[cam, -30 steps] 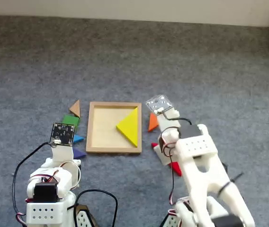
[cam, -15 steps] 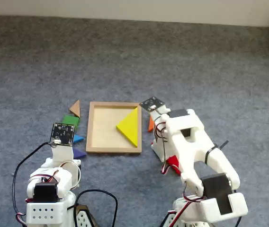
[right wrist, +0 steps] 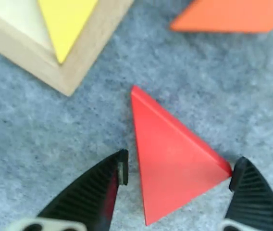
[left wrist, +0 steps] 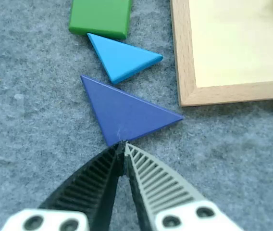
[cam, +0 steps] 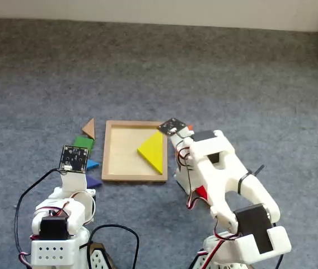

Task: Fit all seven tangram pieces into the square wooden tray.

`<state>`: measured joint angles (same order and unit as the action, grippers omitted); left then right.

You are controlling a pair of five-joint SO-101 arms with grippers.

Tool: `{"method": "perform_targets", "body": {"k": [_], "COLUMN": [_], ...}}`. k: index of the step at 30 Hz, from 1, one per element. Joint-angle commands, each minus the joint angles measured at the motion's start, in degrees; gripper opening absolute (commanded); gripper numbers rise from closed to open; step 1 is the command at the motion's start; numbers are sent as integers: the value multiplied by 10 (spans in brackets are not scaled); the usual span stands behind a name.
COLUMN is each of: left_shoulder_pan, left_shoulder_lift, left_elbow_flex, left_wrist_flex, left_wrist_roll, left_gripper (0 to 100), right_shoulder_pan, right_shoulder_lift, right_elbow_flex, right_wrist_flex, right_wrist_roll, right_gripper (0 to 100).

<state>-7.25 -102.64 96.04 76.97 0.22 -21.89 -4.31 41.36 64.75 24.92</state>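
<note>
The square wooden tray [cam: 107, 152] holds one yellow triangle [cam: 153, 150] against its right side. Left of the tray lie a brown triangle [cam: 89, 128], a green square [cam: 83, 143], a light blue triangle [left wrist: 122, 60] and a dark blue triangle [left wrist: 127, 113]. My left gripper [left wrist: 123, 147] is shut and empty, its tips at a corner of the dark blue triangle. My right gripper [right wrist: 179, 169] is open, low over the red triangle [right wrist: 170, 154], one finger on each side of it. An orange parallelogram [right wrist: 237, 17] lies just beyond, right of the tray corner [right wrist: 69, 72].
Everything rests on grey carpet. The right arm [cam: 215, 162] leans over the spot right of the tray and covers most of the red and orange pieces in the high view. A pale wall edge runs along the far side.
The right arm lowered and turned its gripper a little, keeping it over the red triangle. The left arm and all pieces stayed put.
</note>
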Motion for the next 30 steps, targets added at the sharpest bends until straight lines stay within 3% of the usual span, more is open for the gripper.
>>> {"method": "perform_targets", "body": {"k": [1, 13, 19, 30], "left_shoulder_pan": [-8, -8, -8, -8], "left_shoulder_lift": [-15, -15, -15, -15], "left_elbow_flex": [11, 11, 11, 11], "left_wrist_flex": [2, 2, 2, 2], "left_wrist_roll": [4, 4, 4, 4], "left_gripper": [6, 6, 6, 6], "right_shoulder_pan": [-7, 5, 7, 15], "right_shoulder_lift": [-1, -1, -1, -8], "right_elbow_flex": [-28, 3, 17, 16], "right_wrist_flex": [0, 0, -1, 5], "right_wrist_roll": [5, 5, 42, 41], "right_gripper": [327, 324, 269, 208]}}
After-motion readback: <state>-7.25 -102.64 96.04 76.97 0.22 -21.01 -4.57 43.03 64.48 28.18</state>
